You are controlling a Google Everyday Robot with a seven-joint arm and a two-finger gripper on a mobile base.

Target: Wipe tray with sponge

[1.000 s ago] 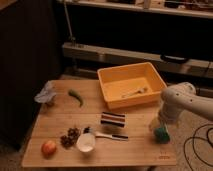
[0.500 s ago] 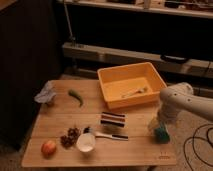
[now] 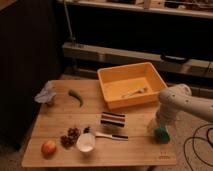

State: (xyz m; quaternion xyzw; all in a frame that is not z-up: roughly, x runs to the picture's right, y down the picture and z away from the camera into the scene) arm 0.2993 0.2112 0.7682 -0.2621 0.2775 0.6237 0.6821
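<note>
The tray (image 3: 132,85) is sitting at the far right part of the wooden table (image 3: 100,150), its long side running at a slight angle to the table edge. Its near wall is standing just behind the striped block (image 3: 113,119), and a pale utensil (image 3: 134,92) is lying inside on its floor. The sponge (image 3: 161,134) is resting on the table near the right edge, in front of the tray and well apart from its near wall.

The gripper (image 3: 159,129) is hanging right over the sponge, at the end of the white arm (image 3: 182,104) reaching in from the right. Its fingers are spread wide and are not clamping anything; whether they are touching the sponge is hard to tell.

Open wood is lying between the sponge and the striped block. Farther left, a white cup (image 3: 86,142) with a pen-like stick (image 3: 107,135) beside it, a dark cluster (image 3: 70,137), an apple (image 3: 48,148), a green pepper (image 3: 76,97) and a grey crumpled thing (image 3: 46,94) are filling the left half.
</note>
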